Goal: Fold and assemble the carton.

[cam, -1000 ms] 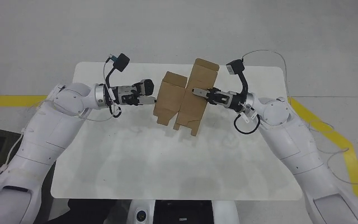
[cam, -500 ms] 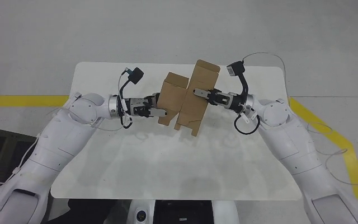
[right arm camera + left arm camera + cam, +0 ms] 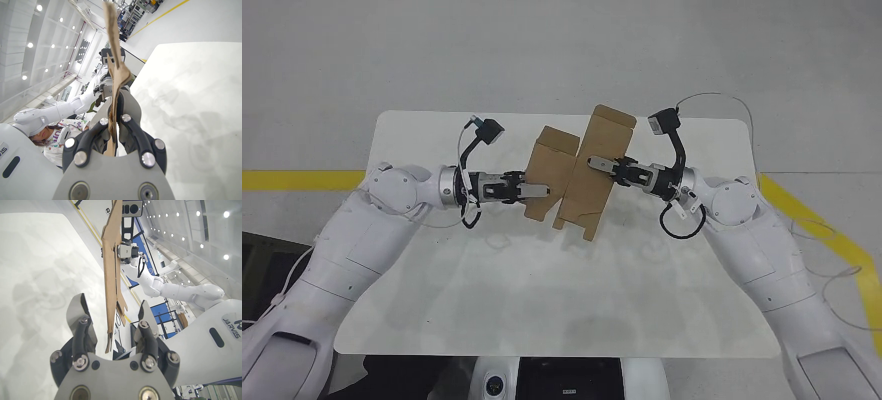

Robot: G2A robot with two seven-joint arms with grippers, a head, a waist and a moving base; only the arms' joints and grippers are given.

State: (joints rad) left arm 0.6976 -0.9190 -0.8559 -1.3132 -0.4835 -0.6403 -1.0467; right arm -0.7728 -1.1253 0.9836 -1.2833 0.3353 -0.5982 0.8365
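Observation:
A flat brown carton [image 3: 577,175] hangs in the air above the white table [image 3: 542,290], its panels spread wide. My right gripper [image 3: 594,165] is shut on the carton's right panel; the right wrist view shows the cardboard [image 3: 113,98] pinched edge-on between the fingers. From the left, my left gripper [image 3: 538,189] stands open with the carton's lower left edge between its fingers. Seen from the left wrist, that thin edge [image 3: 110,306] runs through the gap between the two fingers [image 3: 81,313], and contact is unclear.
The table has bare room in front of and below the carton. Yellow floor tape [image 3: 282,180] runs past both sides of the table.
My left arm has swung right from beside the carton until its open fingers straddle the carton's left edge. The right arm and the carton have hardly moved.

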